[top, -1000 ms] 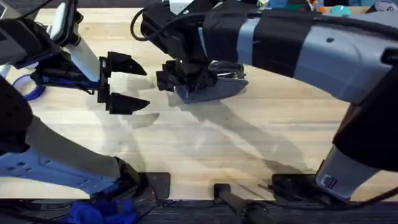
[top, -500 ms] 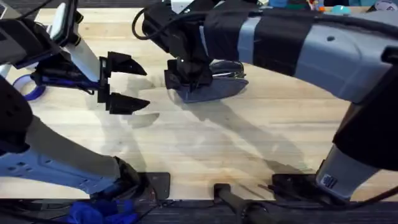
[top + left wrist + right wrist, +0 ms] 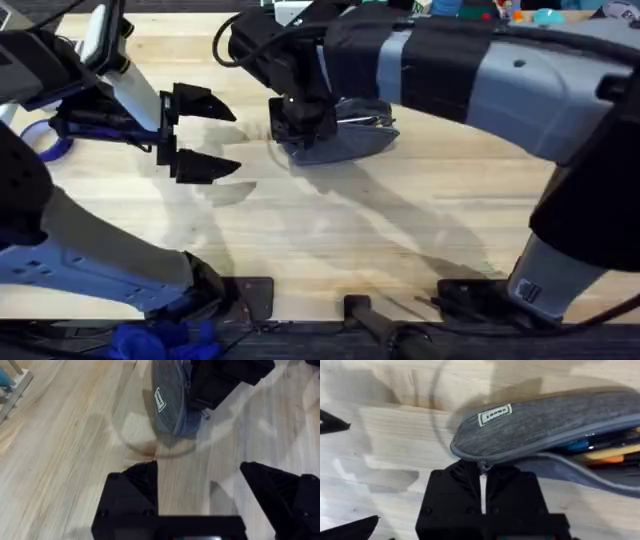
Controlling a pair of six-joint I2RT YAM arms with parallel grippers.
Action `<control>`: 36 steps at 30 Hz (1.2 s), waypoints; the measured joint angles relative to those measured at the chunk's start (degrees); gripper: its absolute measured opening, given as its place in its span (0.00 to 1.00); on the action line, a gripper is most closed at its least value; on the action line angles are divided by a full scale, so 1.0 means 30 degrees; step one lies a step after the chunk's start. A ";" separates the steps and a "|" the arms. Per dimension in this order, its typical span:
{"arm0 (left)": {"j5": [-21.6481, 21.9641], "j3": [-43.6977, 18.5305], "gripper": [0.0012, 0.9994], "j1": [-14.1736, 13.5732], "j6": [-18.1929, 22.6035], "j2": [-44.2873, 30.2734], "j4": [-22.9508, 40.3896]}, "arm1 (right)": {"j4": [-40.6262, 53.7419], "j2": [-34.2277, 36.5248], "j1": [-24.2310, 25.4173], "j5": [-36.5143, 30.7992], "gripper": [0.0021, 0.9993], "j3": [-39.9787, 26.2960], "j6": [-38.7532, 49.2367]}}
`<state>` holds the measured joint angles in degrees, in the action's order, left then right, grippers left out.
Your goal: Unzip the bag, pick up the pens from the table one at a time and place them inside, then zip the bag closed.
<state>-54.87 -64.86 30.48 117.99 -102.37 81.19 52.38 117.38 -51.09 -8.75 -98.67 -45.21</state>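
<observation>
Bag (image 3: 345, 140): blue-grey fabric pouch lying on the desk (image 3: 330, 230) near its far edge, roughly midway between the left and right edges.
Bag axis: long axis runs about parallel to the far edge of the desk; one rounded end points toward the left edge, and the right tool sits at that end.
Bag opening: in the right wrist view the zipper is parted along the top edge, and the pens (image 3: 607, 450) lie inside, lengthwise along the pouch; yellow, orange and blue parts show through the gap.
Label: a small white patch (image 3: 495, 415) with dark lettering is sewn on the fabric side; the lettering cannot be read.
Right tool (image 3: 483, 480): fingers drawn together on the small zipper pull tab (image 3: 483, 466) at the left end of the bag.
Right arm: reaches from the lower right across the middle of the desk, large and close under the overhead camera, wrist turned down onto the bag.
Left tool (image 3: 200, 135): fingers spread wide apart, holding nothing, near the bag's left end but not touching it.
Left arm: extends from the left side with the tool pointing toward the bag.
</observation>
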 joint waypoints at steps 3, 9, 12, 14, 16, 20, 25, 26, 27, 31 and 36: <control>0.0000 0.0000 0.99 0.0000 0.0000 0.0000 0.0000 | -0.0022 0.0000 0.0000 0.0000 0.04 0.0000 0.0000; 0.0000 0.0000 0.99 0.0000 0.0000 0.0000 0.0000 | -0.0014 0.0000 0.0000 0.0000 0.03 0.0000 0.0020; 0.0000 0.0000 0.99 0.0000 0.0000 0.0000 0.0000 | 0.0035 0.0000 0.0000 0.0000 0.03 0.0000 0.0166; 0.0000 0.0000 0.99 0.0000 0.0000 0.0000 0.0000 | 0.0116 0.0000 0.0000 -0.0004 0.03 0.0000 0.0289; 0.0000 0.0000 0.99 0.0000 0.0000 -0.0007 0.0000 | 0.0184 0.0000 0.0000 -0.0007 0.03 0.0000 0.0524; -0.0002 0.0000 0.99 0.0000 0.0000 0.0000 0.0000 | 0.0634 0.0000 0.0000 -0.0015 0.03 -0.0085 0.0893; -0.0790 0.0000 0.99 0.0000 0.0000 0.0000 0.0000 | 0.1518 0.0000 0.0000 -0.0008 0.03 -0.0768 0.1536; -0.0968 0.0000 0.99 0.0000 0.0000 -0.0001 0.0000 | 0.1675 0.0000 0.0000 -0.0007 0.03 -0.0958 0.1664; -0.1133 0.0000 0.99 0.0000 0.0000 0.0000 0.0000 | 0.1785 0.0000 0.0000 -0.0007 0.03 -0.1155 0.1756; -0.1663 0.0000 0.99 0.0000 0.0000 0.0000 0.0100 | 0.2182 0.0000 0.0000 0.0049 0.03 -0.1972 0.2301; -0.2151 0.0000 0.99 0.0000 0.0000 0.0000 0.0063 | 0.2281 0.0000 0.0000 0.0058 0.03 -0.2865 0.2649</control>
<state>-61.32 -64.86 30.48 117.99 -102.37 81.38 59.22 117.38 -51.09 -8.58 -107.27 -37.26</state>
